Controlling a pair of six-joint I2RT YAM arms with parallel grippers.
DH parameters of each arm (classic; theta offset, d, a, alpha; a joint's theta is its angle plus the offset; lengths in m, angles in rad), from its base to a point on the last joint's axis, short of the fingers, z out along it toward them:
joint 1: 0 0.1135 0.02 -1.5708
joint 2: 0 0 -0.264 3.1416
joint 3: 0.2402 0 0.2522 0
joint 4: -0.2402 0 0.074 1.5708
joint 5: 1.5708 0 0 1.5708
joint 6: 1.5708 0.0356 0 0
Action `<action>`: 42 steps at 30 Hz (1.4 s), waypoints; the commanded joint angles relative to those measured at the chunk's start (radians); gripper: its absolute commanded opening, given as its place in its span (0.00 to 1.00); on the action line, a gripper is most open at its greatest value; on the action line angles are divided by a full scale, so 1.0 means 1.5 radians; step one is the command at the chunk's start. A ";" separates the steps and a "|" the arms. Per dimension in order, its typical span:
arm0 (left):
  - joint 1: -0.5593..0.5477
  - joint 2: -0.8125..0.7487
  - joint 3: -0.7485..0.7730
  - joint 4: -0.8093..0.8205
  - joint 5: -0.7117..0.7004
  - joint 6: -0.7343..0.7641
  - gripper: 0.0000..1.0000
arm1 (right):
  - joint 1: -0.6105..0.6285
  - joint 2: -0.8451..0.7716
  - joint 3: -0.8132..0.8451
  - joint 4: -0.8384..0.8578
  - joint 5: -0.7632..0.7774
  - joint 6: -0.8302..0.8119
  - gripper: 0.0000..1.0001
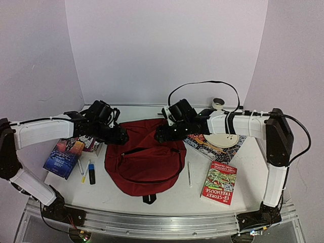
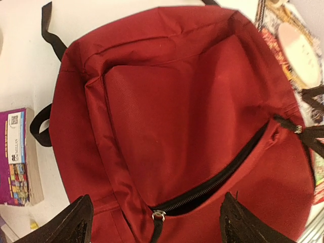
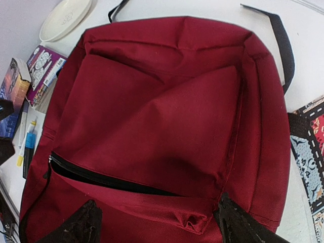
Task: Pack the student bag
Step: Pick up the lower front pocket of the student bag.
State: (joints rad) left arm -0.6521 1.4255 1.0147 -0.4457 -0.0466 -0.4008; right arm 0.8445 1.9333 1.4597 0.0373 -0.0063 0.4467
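Note:
The dark red student bag (image 1: 144, 162) lies flat in the middle of the table, its black front zipper (image 1: 139, 150) partly open. My left gripper (image 1: 121, 135) hovers open over the bag's far left corner. In the left wrist view the bag (image 2: 177, 101) fills the frame and the zipper pull (image 2: 158, 216) lies between my spread fingertips (image 2: 76, 225); the left gripper (image 2: 157, 228) holds nothing. My right gripper (image 1: 161, 134) is open over the far right corner. In the right wrist view it (image 3: 159, 225) is empty above the bag (image 3: 162, 101), just below the zipper gap (image 3: 101, 177).
A blue book (image 1: 63, 157), pens and a highlighter (image 1: 87, 172) lie left of the bag. A white pen (image 1: 189, 173), a Treehouse book (image 1: 220, 182), a patterned book (image 1: 207, 147) with a white plate (image 1: 221, 139) lie right. A tape roll (image 1: 218, 103) sits at the back.

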 commanded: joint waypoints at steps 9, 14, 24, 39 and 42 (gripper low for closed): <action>-0.039 0.120 0.090 -0.014 -0.047 0.171 0.90 | 0.007 0.032 0.017 -0.018 0.004 0.025 0.92; -0.064 0.141 0.098 -0.015 -0.069 0.192 0.92 | 0.007 0.048 0.020 -0.019 0.004 0.024 0.97; -0.084 0.189 0.112 -0.015 -0.145 0.217 0.94 | 0.007 0.079 0.022 -0.024 0.021 0.023 0.98; -0.085 0.230 0.154 0.024 -0.263 0.143 0.64 | 0.010 0.090 -0.020 -0.046 0.051 0.014 0.98; -0.085 0.224 0.150 0.039 -0.253 0.122 0.50 | 0.011 0.090 -0.027 -0.054 0.067 0.008 0.98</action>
State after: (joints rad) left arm -0.7807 1.7699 1.1984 -0.4491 -0.3808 -0.1612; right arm 0.8539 2.0594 1.4412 0.0257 0.0390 0.4747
